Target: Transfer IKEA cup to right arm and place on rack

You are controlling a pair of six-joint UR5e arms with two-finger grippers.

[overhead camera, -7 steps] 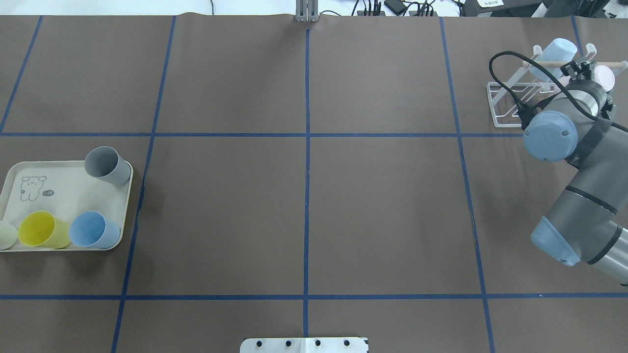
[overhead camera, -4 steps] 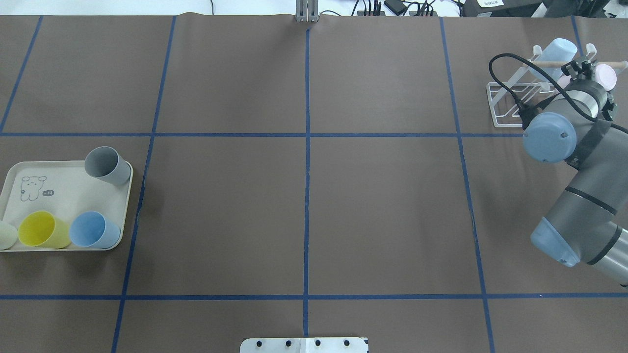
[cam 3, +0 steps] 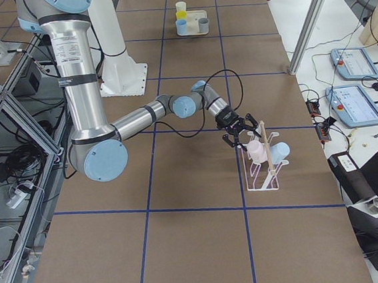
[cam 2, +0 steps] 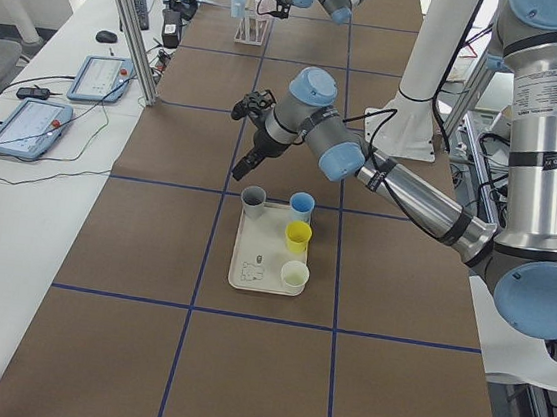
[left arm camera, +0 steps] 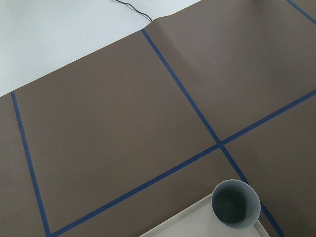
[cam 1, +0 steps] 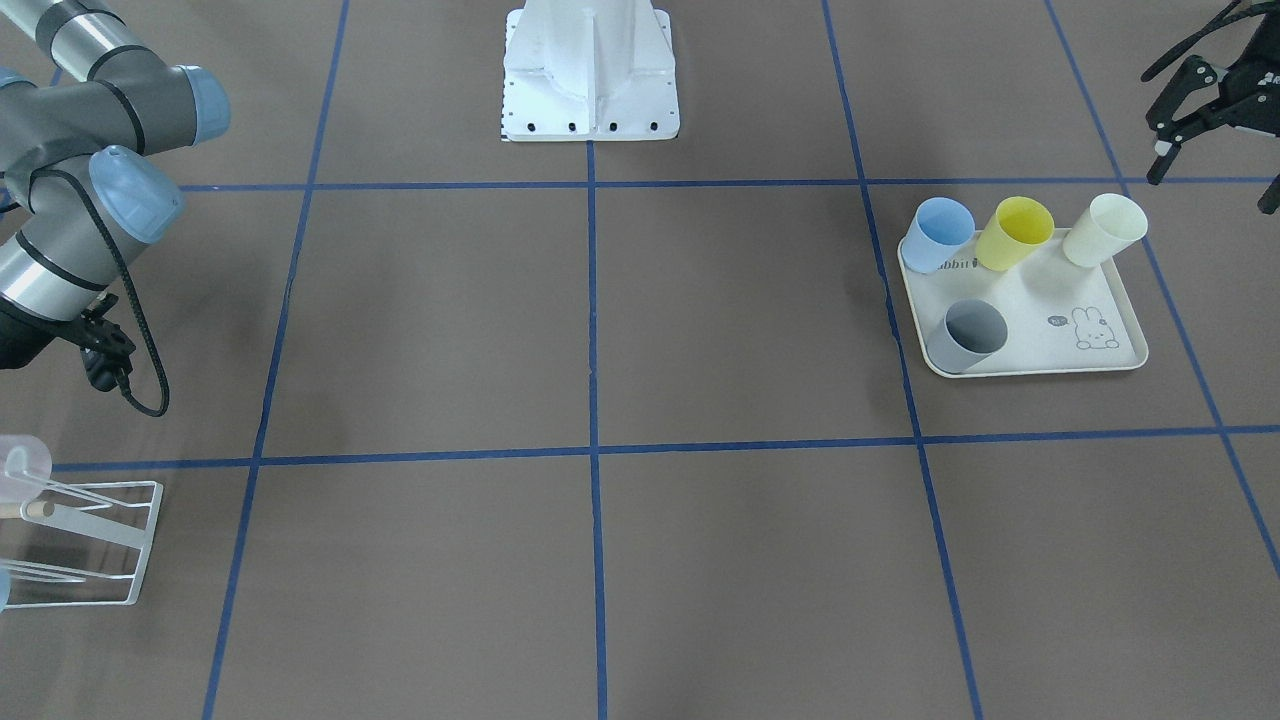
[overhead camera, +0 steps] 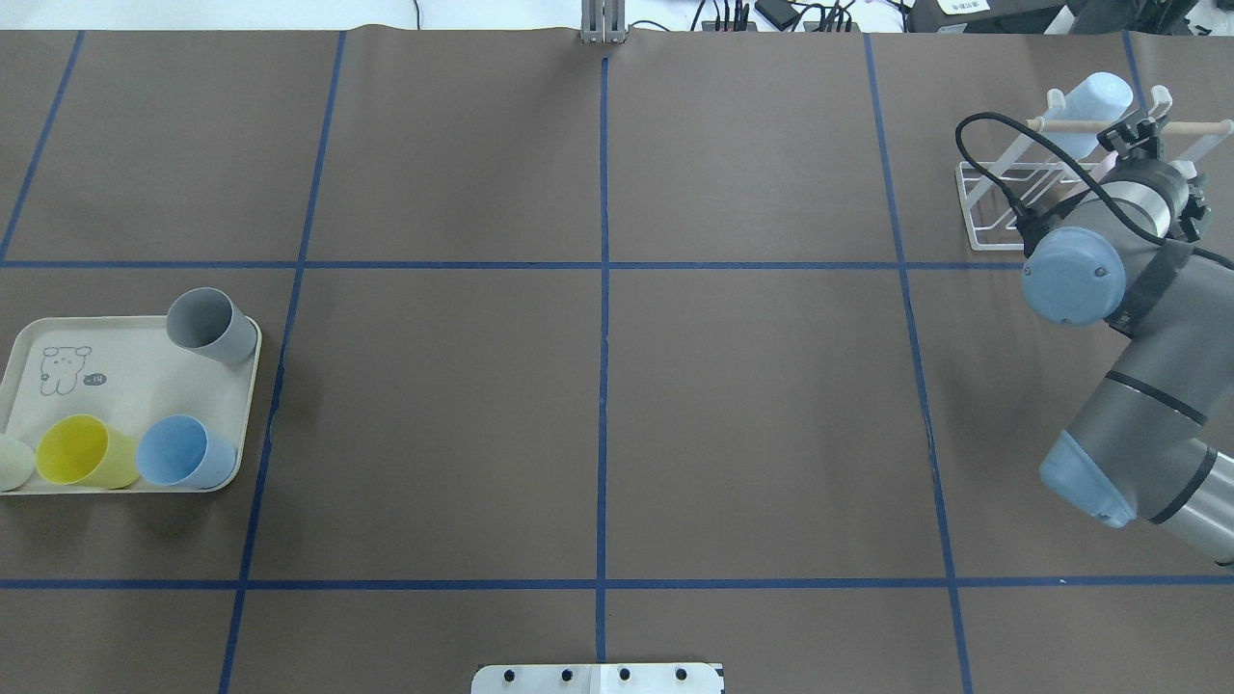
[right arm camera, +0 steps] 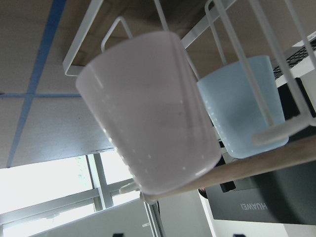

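The pink IKEA cup (right arm camera: 148,113) fills the right wrist view, tilted among the white wires of the rack (overhead camera: 993,207). From the right side the cup (cam 3: 255,151) hangs on the robot's side of the rack's wooden dowel. The right arm (overhead camera: 1138,405) reaches over the rack, and my right gripper (overhead camera: 1140,130) is at the dowel, open at the cup. The wrist hides most of the cup from overhead. My left gripper (cam 1: 1213,185) hangs open and empty, above the table beside the tray.
A light-blue cup (overhead camera: 1089,101) rests on the rack's far side. The cream tray (overhead camera: 116,376) at the left holds a grey cup (overhead camera: 210,326), a yellow cup (overhead camera: 85,451), a blue cup (overhead camera: 185,451) and a cream cup (overhead camera: 12,463).
The right wrist has hardly moved. The pink cup's base, which showed to the right of the wrist, is now hidden under it.
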